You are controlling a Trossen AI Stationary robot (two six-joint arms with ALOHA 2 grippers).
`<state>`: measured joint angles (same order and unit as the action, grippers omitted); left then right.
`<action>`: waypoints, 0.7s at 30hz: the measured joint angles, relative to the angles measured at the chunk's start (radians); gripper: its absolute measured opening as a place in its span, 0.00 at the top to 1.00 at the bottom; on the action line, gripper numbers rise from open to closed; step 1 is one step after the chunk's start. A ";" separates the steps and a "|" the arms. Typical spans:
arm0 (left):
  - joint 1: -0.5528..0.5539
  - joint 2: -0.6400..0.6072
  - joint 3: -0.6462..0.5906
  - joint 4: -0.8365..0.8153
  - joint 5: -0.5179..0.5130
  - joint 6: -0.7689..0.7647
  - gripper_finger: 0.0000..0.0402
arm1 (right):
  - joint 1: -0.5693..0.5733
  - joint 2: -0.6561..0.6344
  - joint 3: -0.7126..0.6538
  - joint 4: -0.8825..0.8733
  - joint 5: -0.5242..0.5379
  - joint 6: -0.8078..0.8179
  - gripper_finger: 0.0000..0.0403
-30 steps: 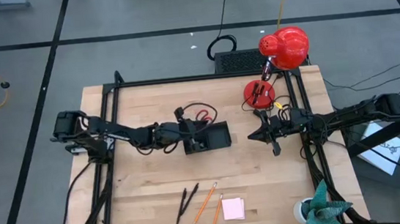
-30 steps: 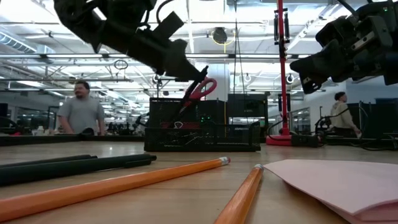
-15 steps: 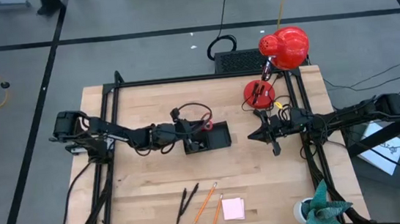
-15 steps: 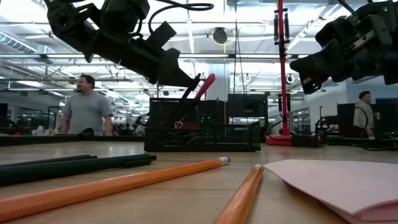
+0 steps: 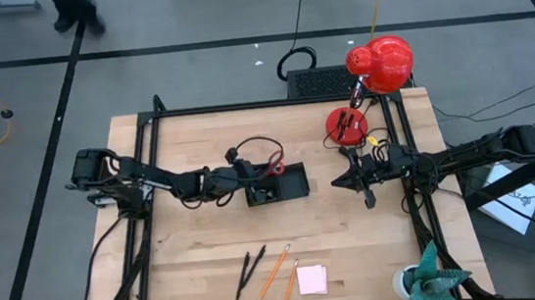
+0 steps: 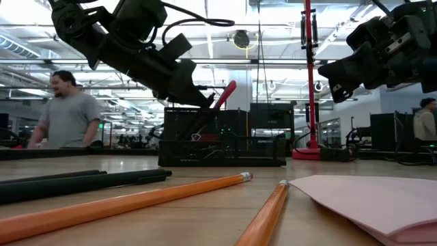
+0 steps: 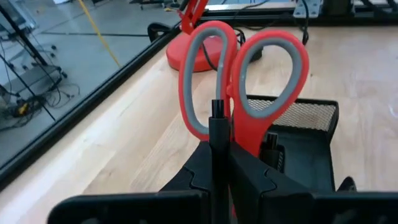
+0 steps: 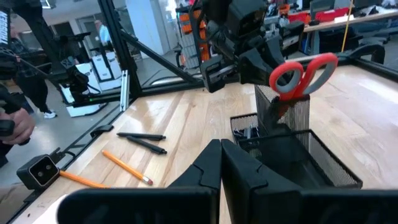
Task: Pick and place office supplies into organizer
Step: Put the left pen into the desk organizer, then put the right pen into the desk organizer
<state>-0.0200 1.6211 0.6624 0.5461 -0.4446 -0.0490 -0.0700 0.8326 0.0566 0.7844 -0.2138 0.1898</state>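
The red-handled scissors (image 7: 242, 81) stand with handles up and blades down inside the taller section of the black mesh organizer (image 5: 288, 182) at mid-table. My left gripper (image 5: 250, 176) is shut on them, reaching in from the table's left. In the low view the handles (image 6: 225, 93) show edge-on above the organizer (image 6: 222, 140). My right gripper (image 5: 354, 179) waits shut, holding nothing, right of the organizer. Two black pens (image 5: 250, 270), two orange pencils (image 5: 274, 270) and the pink sticky-note pad (image 5: 312, 280) lie near the front edge. My left gripper pinches the scissors between its two fingers just under the handle loops (image 7: 239, 140), where the two handles meet. The fingers (image 7: 199, 168) come slanting down from the table's left. The scissors stand tilted, loops up, blades down inside the organizer's taller section (image 8: 283, 115).
A red lamp (image 5: 380, 65) with a round base (image 5: 347, 123) stands at the far right corner. A green plant-like object (image 5: 433, 282) sits at the near right corner. A person (image 6: 65, 113) moves in the room behind the table.
My left gripper has sunk a little toward the organizer and rolled about its own line. The scissors have turned with it, their loops going from face-on to edge-on in the low view, and their blades have gone down into the taller section.
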 joint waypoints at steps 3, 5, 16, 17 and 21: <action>0.000 0.000 0.000 -0.008 -0.001 -0.022 0.87 | 0.000 0.000 0.000 0.005 0.000 0.000 0.99; 0.000 0.000 0.000 -0.009 -0.001 -0.024 0.82 | 0.000 0.000 0.000 0.004 0.000 0.000 0.99; -0.021 -0.012 0.000 0.025 -0.003 0.062 0.62 | 0.000 0.000 0.000 -0.006 0.000 0.000 0.99; -0.027 -0.026 0.000 0.025 -0.003 0.089 0.61 | 0.000 0.000 0.000 -0.006 0.001 0.000 0.99; -0.050 -0.104 0.038 -0.067 -0.071 0.135 0.58 | 0.000 0.000 0.000 0.011 0.001 0.000 0.99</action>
<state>-0.0703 1.5170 0.7009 0.4788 -0.5159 0.0860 -0.0704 0.8326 0.0570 0.7957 -0.2127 0.1902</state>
